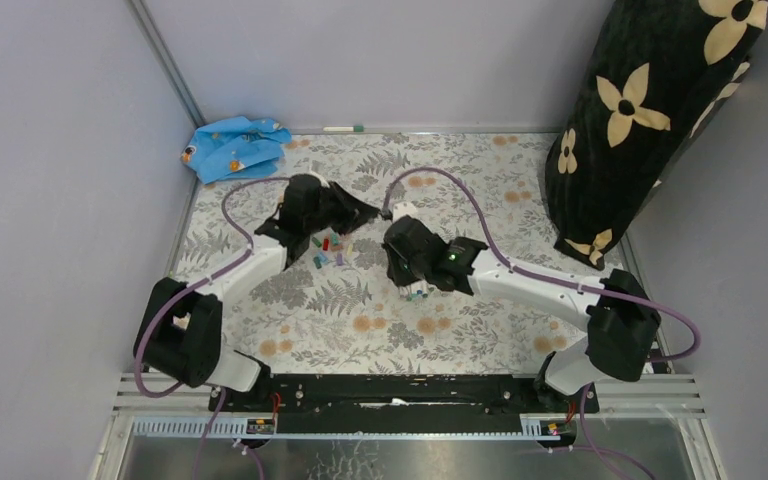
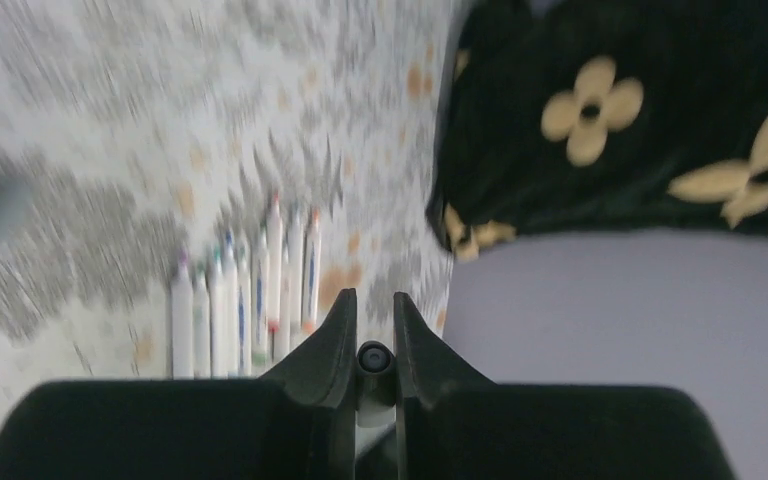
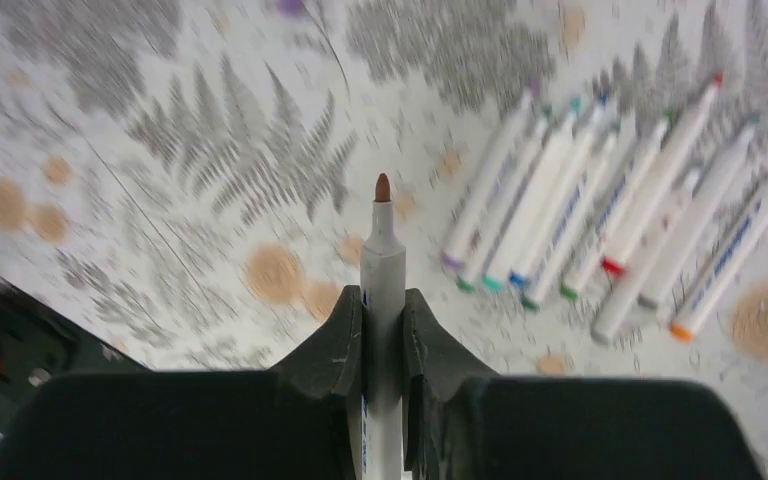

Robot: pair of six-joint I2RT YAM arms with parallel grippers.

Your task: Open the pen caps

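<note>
My right gripper (image 3: 383, 300) is shut on a white pen (image 3: 382, 235) whose bare brown tip points away from the jaws, above the table. To its right, several uncapped pens (image 3: 610, 225) lie side by side in a row; the left wrist view shows the same pens (image 2: 245, 295). My left gripper (image 2: 370, 302) is shut on a small dark pen cap (image 2: 376, 358), seen end-on between the fingers. From the top, the left gripper (image 1: 360, 215) hovers beside a scatter of loose coloured pen caps (image 1: 326, 250), and the right gripper (image 1: 415, 288) is over the pen row.
A blue cloth (image 1: 235, 147) is bunched in the back left corner. A tall black cushion with cream flowers (image 1: 650, 110) leans at the back right. One lone pen (image 1: 343, 129) lies against the back wall. Grey walls enclose the fern-patterned table (image 1: 360, 330).
</note>
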